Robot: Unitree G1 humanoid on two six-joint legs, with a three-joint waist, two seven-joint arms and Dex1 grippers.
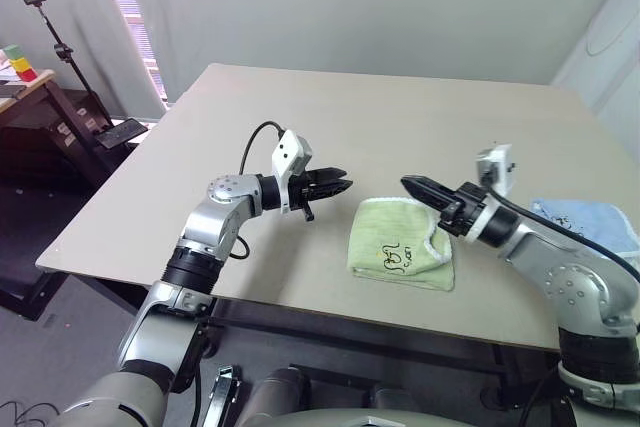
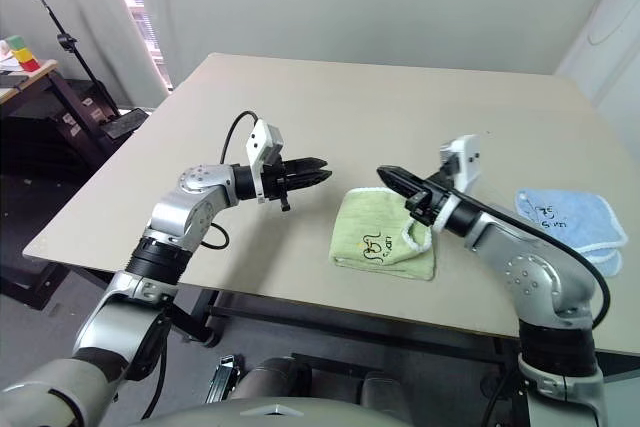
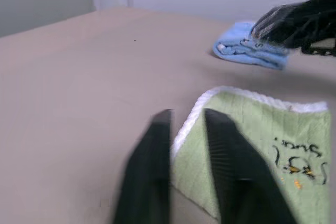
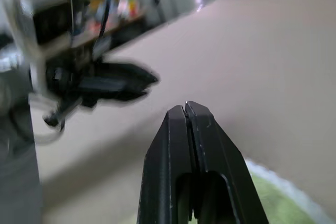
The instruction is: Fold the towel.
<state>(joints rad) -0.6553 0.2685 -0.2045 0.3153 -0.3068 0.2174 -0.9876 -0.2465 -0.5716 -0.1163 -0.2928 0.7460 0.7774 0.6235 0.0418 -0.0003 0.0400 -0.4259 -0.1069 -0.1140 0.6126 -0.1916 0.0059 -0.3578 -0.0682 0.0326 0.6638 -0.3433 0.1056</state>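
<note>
Folded green towel (image 1: pixel 400 246) is seen near the surface's (image 1: pixel 300 97) front edge, between the slightly open, empty left pincer (image 1: pixel 338 185) and the closed right pincer (image 1: pixel 412 185). Layers could be dragged apart if brushed.

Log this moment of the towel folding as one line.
towel: folded, on table | left gripper: slightly open, empty, beside towel | right gripper: shut, empty, above towel | blue cloth: aside

Light green, white-edged towel (image 1: pixel 400 245); light blue cloth (image 1: pixel 590 222); tan table (image 1: pixel 400 117).
</note>
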